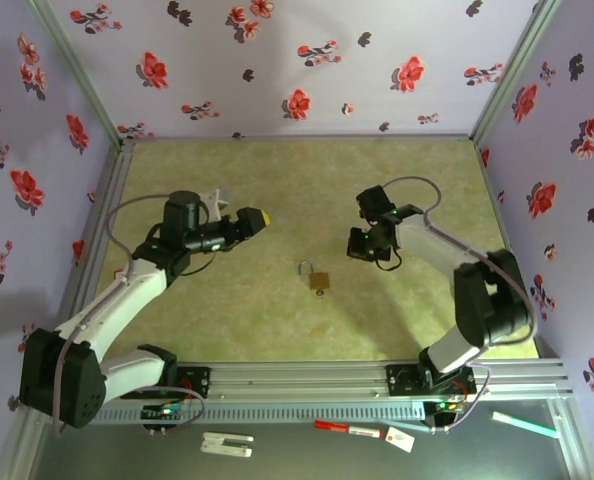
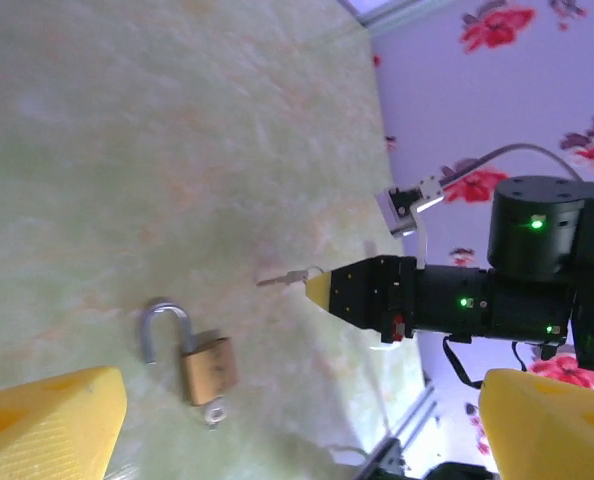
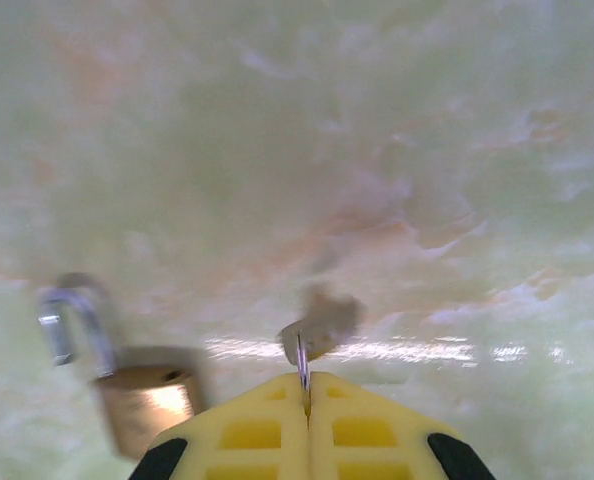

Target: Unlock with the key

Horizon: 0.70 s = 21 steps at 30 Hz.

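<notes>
Right wrist: right end effector [image 3: 307,382] pinched shut on the key [image 2: 285,278], left end effector [image 2: 297,425] gaping empty, so aim slowly for the padlock [image 3: 147,400] keyhole.

High overhead view, close wrist views, all sharing padlock [image 1: 319,279]

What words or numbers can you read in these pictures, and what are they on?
None can be read.
On the padlock: the brass face is too blurred to show any brand.
On the key: too small to tell.
On the red pen and the white tag at the near edge: any print is too small to read.
On the wallpaper: flowers, no words.
</notes>
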{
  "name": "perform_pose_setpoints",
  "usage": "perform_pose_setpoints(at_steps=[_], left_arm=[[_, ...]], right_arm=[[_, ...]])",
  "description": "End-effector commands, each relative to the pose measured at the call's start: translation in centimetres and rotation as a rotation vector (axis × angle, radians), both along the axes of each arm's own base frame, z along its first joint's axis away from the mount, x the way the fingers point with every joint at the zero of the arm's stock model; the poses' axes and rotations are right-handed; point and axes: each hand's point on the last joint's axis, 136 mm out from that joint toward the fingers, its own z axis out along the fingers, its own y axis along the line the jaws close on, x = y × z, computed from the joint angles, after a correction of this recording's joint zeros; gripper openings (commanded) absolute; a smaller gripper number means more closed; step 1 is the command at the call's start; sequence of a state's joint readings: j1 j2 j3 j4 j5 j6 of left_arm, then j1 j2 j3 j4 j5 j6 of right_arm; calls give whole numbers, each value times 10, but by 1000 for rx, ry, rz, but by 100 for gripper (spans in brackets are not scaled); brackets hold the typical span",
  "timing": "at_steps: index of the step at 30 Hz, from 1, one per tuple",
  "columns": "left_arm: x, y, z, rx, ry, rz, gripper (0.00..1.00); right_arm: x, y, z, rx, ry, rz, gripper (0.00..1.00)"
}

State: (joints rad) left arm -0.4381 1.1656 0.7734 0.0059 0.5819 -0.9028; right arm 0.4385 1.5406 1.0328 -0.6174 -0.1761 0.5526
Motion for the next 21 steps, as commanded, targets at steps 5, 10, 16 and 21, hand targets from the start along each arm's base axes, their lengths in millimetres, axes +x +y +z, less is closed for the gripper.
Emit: perform_pose_setpoints(at_steps=[5,10,16,21], left_arm=[[12,-56,32,-311,51,33,84],[20,-78,37,-479,146,55,80],[14,-104,12,-599,394,71,79],[7,-123,3,-707,519,66,79]], right_arm=[[5,26,68,227,-145,-54,0],[9,54,120,414,-287,-33,0],[3,78,151,546,-382,11,0],[-3,97,153,633,-394,42,0]])
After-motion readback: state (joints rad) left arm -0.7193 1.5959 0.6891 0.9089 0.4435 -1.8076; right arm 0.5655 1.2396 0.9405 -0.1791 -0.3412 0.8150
